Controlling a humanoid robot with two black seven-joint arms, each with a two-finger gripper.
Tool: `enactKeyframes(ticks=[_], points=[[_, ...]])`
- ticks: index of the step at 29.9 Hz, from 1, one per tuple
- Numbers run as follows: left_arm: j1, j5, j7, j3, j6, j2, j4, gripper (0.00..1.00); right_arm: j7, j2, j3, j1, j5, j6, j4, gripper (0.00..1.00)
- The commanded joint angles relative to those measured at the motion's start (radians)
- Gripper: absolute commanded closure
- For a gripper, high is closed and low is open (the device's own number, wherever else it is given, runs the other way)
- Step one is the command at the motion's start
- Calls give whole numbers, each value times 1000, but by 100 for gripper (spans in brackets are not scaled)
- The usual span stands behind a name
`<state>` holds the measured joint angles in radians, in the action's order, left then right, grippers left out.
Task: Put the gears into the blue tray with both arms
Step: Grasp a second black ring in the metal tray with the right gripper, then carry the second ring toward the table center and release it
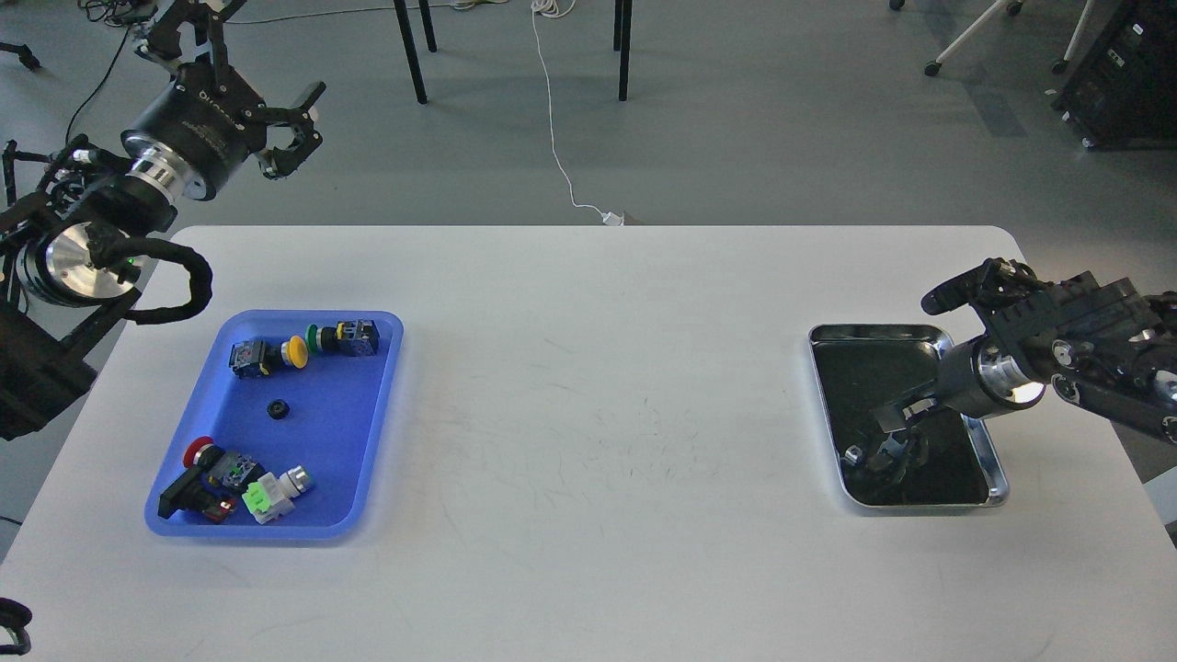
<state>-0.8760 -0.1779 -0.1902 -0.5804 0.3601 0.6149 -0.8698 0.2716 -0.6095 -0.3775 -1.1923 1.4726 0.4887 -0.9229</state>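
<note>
1. The left pincer (292, 124) hung raised beyond the bench's far left corner, its fingers spread and holding nothing.
2. The right pincer (887, 446) reached down into the silver tray (998, 478) near the bench's right edge; it showed dark against the tray's dark bottom, so I cannot tell whether its fingers were spread or pressed together, nor whether they held anything.
3. The left arm (138, 198) came in over the bench's far left corner; the right arm (1057, 359) came in over the right edge, above the silver tray.
4. The blue tray (386, 386) lay near the bench's left edge, slightly turned against it.
5. One gear (278, 409) lay flat on the blue tray's floor, about its middle, apart from the switches.
6. A second gear could not be made out; a small pale piece (852, 454) beside the right pincer was too small to name.
7. Along the blue tray's far edge lay a yellow-capped switch (267, 356) and a green-capped switch (342, 337), side by side.
8. In the blue tray's near left corner lay a red-capped switch (198, 455), a black piece (188, 496) and a switch with a bright green body (271, 495), crowded together.
9. The bench (598, 414) was white, with faint scratches across its middle.
</note>
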Motion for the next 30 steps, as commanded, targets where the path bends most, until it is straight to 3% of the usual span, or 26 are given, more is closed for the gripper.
enactKeyframes(ticks=[1, 10, 15, 17, 24, 30], points=[[0, 0, 0, -1, 2, -1, 0, 2, 0, 14, 0, 11, -1, 0, 10, 43], [2, 0, 2, -1, 2, 0, 0, 2, -5, 27, 2, 28, -1, 0, 27, 52], [3, 0, 2, -1, 2, 0, 0, 2, -40, 36, 2, 30, -1, 0, 33, 80], [5, 0, 2, -1, 2, 2, 0, 2, -40, 36, 2, 30, -1, 0, 33, 85], [5, 0, 2, -2, 2, 9, 0, 2, -34, 33, 8, 10, -1, 0, 27, 90], [5, 0, 2, -1, 2, 9, 2, 2, -31, 34, 14, -117, -15, 0, -57, 90]])
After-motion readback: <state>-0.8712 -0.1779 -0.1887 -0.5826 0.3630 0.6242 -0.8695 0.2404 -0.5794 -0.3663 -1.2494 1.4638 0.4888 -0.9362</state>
